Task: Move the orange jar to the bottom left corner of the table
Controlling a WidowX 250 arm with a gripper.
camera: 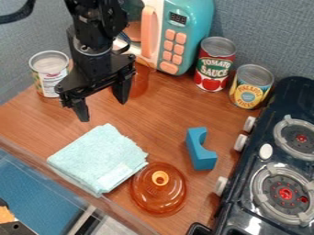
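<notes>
My gripper [103, 110] hangs over the upper left of the table [165, 114], open, with its two fingers well apart and nothing between them. Just behind and to the right of it is a see-through orange jar [141, 82], in front of the toy microwave and partly hidden by the gripper. A separate see-through orange lid [173, 190] with a round knob lies near the table's front edge.
A folded light-blue cloth [99, 158] lies left of the lid, and a blue arch block [201, 153] right of it. Cans [215, 64] and the microwave [187, 34] line the back; a white-labelled can [49, 75] stands left, a stove [276, 151] right.
</notes>
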